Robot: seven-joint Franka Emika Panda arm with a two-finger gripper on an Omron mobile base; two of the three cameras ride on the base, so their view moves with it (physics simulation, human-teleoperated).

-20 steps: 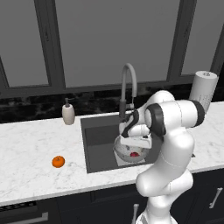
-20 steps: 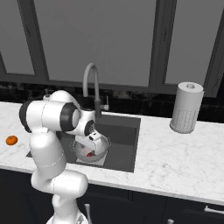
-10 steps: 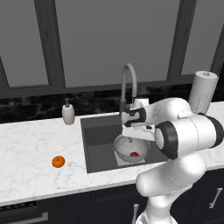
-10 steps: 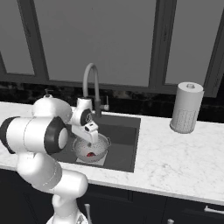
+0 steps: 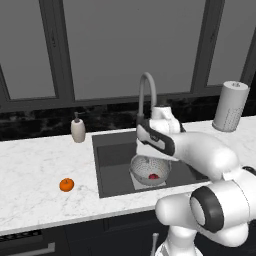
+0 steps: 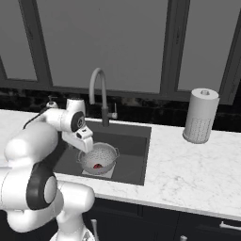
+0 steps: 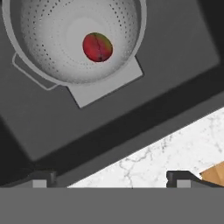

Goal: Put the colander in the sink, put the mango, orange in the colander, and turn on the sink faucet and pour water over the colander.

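Note:
The silvery perforated colander [image 5: 150, 171] [image 6: 98, 157] [image 7: 65, 39] stands in the dark sink [image 5: 114, 161] [image 7: 175, 57] on the lighter square. The dark red and green mango [image 5: 153, 176] [image 6: 97, 165] [image 7: 97, 47] lies inside it. On the white counter left of the sink sits the orange [image 5: 66, 185]. My gripper [image 7: 111, 178] [image 5: 148, 149] [image 6: 87, 145] hangs open and empty above the sink, a little above the colander and off to its left side. The grey gooseneck faucet [image 5: 145, 95] [image 6: 98, 92] arches behind the basin; no water shows.
A beige soap dispenser [image 5: 78, 131] stands at the sink's back left corner. A paper towel roll [image 5: 230, 106] [image 6: 201, 116] stands on the counter to the right. The marble counter's front edge [image 7: 175, 151] runs across the lower right of the hand view.
My hand has lifted out of the colander and drifted left, leaving the mango lying inside. The elbow has swung down toward the cameras. The orange has not moved.

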